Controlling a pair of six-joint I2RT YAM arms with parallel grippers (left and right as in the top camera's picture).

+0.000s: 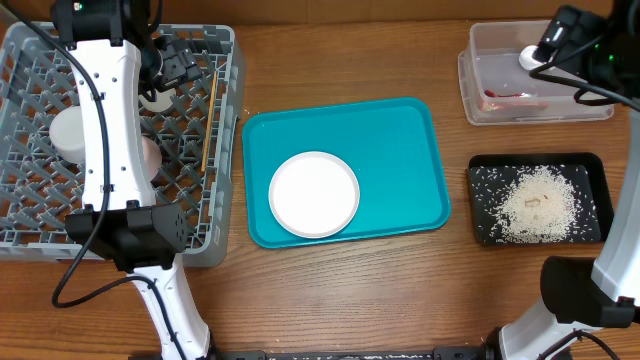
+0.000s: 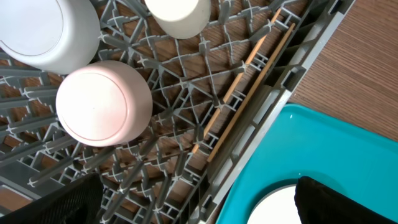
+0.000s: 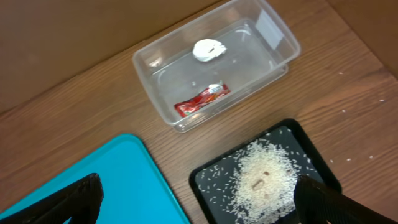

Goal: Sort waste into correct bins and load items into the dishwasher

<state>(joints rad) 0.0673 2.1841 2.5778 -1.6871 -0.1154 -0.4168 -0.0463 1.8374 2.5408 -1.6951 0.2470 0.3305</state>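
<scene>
Left of the teal tray [image 1: 400, 140], the left gripper [image 2: 199, 205] hangs wide and empty over the dishwasher [image 1: 200, 32], whose near wall holds the chopsticks [image 1: 210, 120]. A plate lifted across that wall could knock them. The plate [image 1: 314, 194] lies flat on the tray, so fingers may skid under its thin rim, though bare tray surrounds it. Right of the tray, the right gripper [image 3: 205, 205] gapes empty above the clear tub [image 1: 480, 40] and black tray [image 1: 480, 165].

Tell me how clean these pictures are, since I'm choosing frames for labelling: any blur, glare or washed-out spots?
Overhead: even light, but the white plate is washed out to a flat disc. Left wrist: the rack lattice and chopsticks are sharp; the left gripper's fingers are dark, soft blobs. Right wrist: slight sheen on the clear tub; the wrapper is readable.
</scene>
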